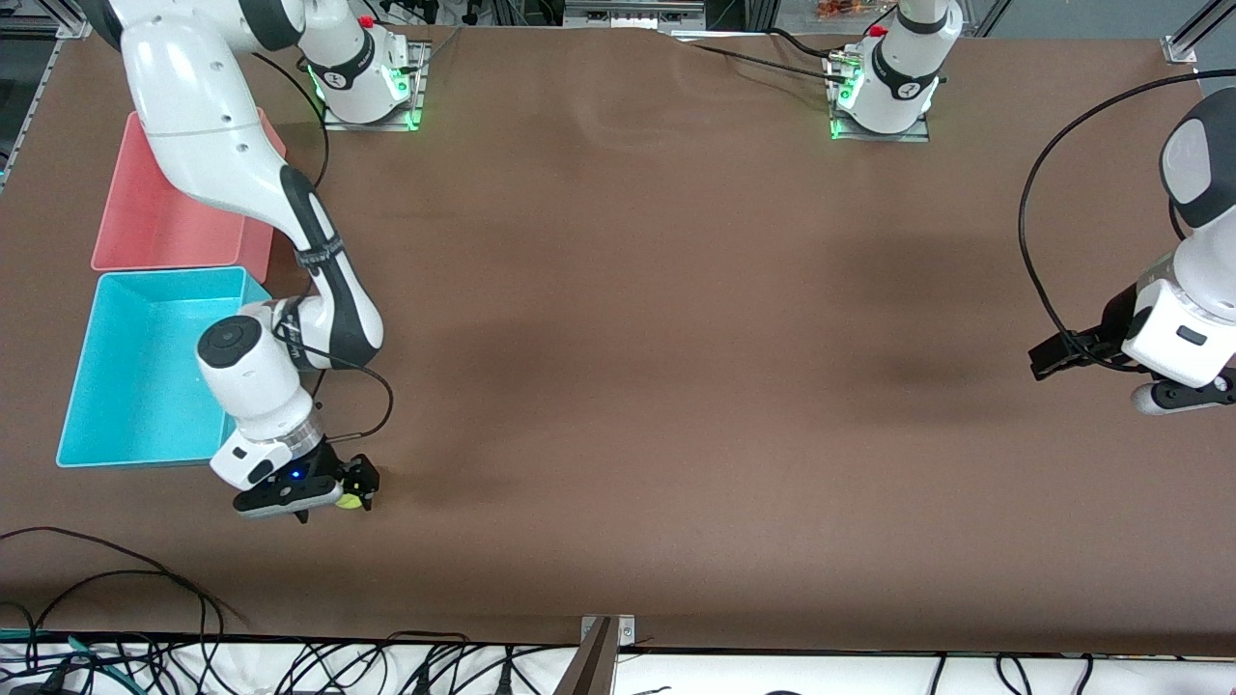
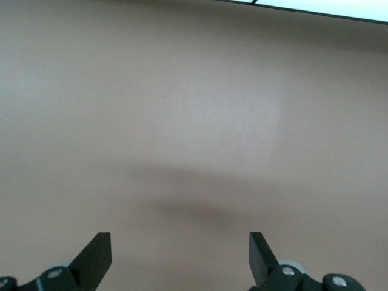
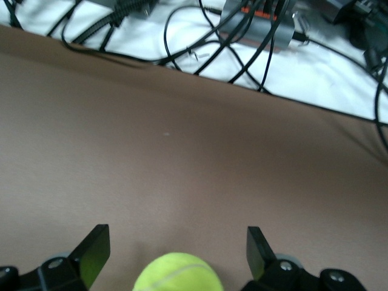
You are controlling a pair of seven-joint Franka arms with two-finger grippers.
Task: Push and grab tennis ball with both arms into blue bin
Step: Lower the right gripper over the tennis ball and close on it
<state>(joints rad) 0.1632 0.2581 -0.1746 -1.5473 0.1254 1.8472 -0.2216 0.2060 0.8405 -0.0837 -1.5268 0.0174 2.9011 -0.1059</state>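
The brown table [image 1: 676, 338] is being spanned by both arms from the robots' bases along its top edge. The blue bin [image 1: 135, 386] is being kept at the right arm's end of the table, with a pink bin [image 1: 154, 222] lying just beside it, farther from the front camera.

The right arm [image 1: 241, 174] is being reached down past the blue bin's corner, nearer the front camera. The left arm [image 1: 1188, 319] is being held waiting over bare table at its own end, its left pincer [image 2: 180, 251] released with nothing between the fingers.

The right pincer [image 1: 333, 494] is being held low at the table, released, its fingers [image 3: 94, 248] being set either side of the tennis ball [image 3: 177, 273]. The ball is lying on the table just beside the blue bin's corner nearest the front camera; no squeeze is being applied yet.

Judgement: the grasp is being prepared. For a clean pick, the ball should be centred between the fingers and the pincer lowered fully before closing, since a fuzzy round ball is likely to be squirted out by an off-centre pinch. The lift should be made high enough for the bin wall to be cleared.
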